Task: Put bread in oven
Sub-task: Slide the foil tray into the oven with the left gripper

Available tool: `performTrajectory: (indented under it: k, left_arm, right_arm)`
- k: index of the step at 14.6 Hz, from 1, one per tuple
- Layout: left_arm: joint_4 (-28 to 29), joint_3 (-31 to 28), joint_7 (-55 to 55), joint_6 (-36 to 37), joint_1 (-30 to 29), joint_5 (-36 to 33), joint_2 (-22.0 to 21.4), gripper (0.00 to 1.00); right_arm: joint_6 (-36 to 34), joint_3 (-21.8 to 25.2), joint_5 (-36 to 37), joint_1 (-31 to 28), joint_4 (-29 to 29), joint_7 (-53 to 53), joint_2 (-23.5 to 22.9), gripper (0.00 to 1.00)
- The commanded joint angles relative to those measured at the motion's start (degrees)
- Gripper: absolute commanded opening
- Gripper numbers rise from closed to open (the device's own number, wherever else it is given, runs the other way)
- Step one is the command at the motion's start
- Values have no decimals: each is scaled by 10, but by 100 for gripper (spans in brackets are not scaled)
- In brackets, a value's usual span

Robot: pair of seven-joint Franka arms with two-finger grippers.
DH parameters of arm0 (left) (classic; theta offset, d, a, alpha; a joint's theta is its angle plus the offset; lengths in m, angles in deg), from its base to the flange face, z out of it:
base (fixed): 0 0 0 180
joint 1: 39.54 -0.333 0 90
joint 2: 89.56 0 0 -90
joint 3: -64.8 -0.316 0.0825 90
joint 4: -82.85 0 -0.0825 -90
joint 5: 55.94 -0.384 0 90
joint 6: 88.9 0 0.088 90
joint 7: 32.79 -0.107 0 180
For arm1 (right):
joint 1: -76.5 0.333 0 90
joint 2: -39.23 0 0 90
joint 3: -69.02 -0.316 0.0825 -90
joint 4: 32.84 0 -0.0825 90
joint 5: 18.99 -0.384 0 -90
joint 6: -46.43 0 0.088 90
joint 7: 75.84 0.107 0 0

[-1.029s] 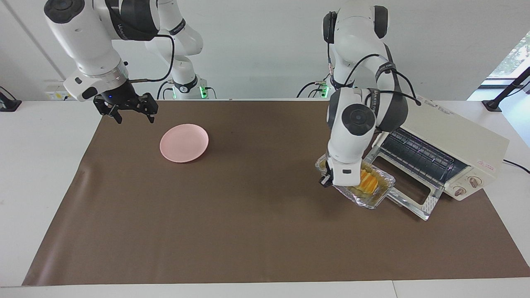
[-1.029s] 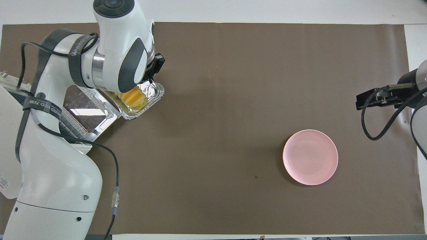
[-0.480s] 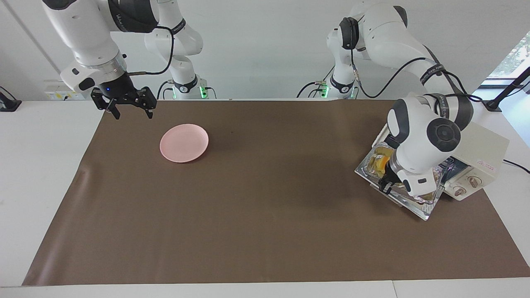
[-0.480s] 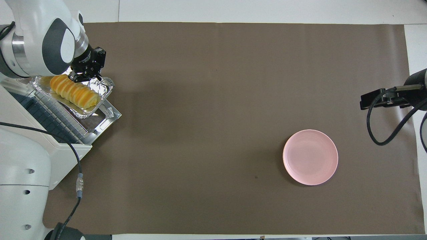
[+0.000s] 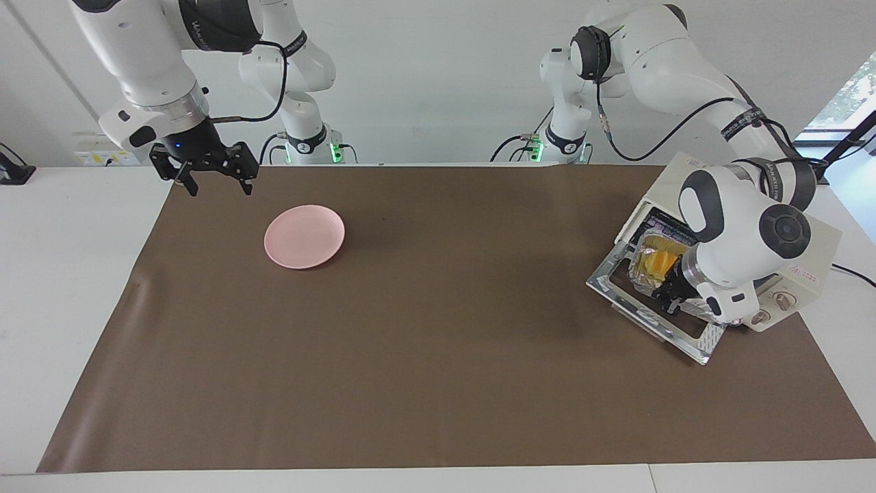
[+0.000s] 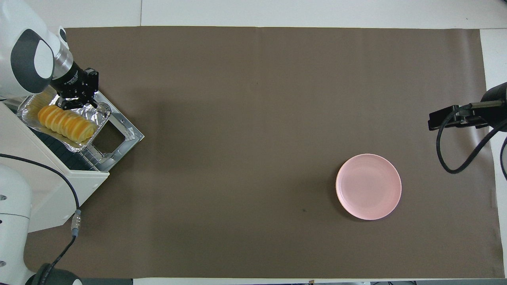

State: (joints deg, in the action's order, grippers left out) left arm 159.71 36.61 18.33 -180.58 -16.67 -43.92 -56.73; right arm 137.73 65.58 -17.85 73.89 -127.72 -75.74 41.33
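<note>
Bread (image 6: 65, 124) lies in a foil tray (image 6: 24, 111) at the oven (image 5: 801, 257) mouth, above the open door (image 6: 119, 134). Left gripper (image 6: 76, 103) jaws are clamped on the tray's rim. Right gripper (image 5: 214, 179) waits with jaws apart, at ten o'clock of the pink plate (image 5: 304, 236) in the facing view

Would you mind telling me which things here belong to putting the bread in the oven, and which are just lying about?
Part of the job:
- bread, lying in the foil tray
- oven, its door dropped open
- left gripper, shut on the foil tray's rim at the oven's mouth

Just lying about:
- pink plate, bare
- right gripper, open, waiting over the table's edge
</note>
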Motion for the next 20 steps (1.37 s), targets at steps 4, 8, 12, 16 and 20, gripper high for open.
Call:
performTrajectory:
  k: [4,8,12,16,20]
  left_arm:
    - [92,-6,-39,-15,6,-20,-66,0]
    - [164,-6,-71,-42,3,-51,-122,0]
    - [241,-6,-88,-94,3,-65,-166,0]
    - [264,-6,-90,-111,5,-65,-174,0]
    - [271,-6,-116,-111,8,-89,-176,0]
  right_arm:
    - [-3,-3,-9,-5,-2,2,4,100]
    - [-3,-2,-9,-5,-2,2,4,100]
    - [-3,-3,-9,-4,-2,2,4,100]
    - [-3,-3,-9,-5,-2,2,4,100]
    - [-3,-2,-9,-4,-2,2,4,100]
